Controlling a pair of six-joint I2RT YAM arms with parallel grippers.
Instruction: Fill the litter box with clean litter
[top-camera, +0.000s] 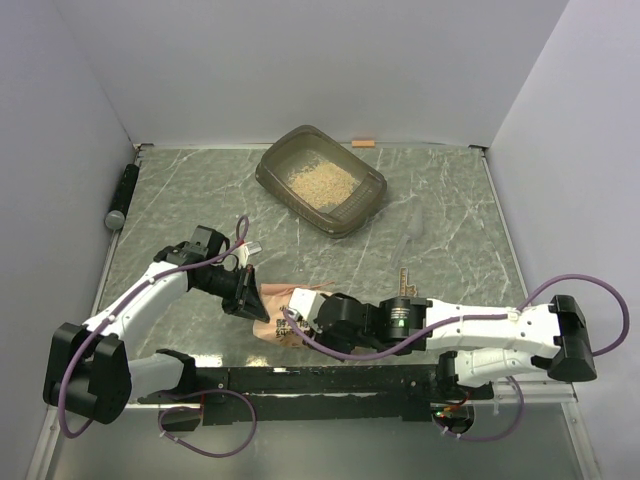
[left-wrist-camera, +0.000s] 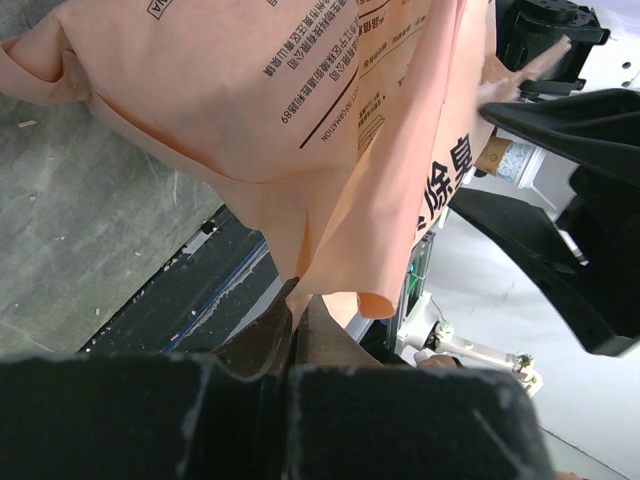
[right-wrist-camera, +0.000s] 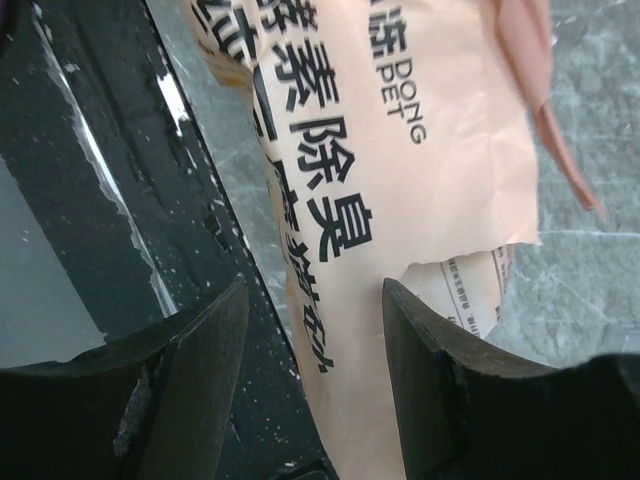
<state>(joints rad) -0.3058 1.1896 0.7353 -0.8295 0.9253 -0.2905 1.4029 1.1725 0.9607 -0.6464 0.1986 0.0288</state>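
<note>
The marbled table (top-camera: 180, 190) carries the litter box (top-camera: 268, 172) and a black cylinder (top-camera: 124, 195).

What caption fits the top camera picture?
Left gripper pinches the pink litter bag; the litter box beyond holds tan litter.

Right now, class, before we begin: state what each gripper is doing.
Left gripper: jaws shut, pinching an edge of the pink litter bag.
Right gripper: jaws open, astride the bag; no firm grip shows.
</note>
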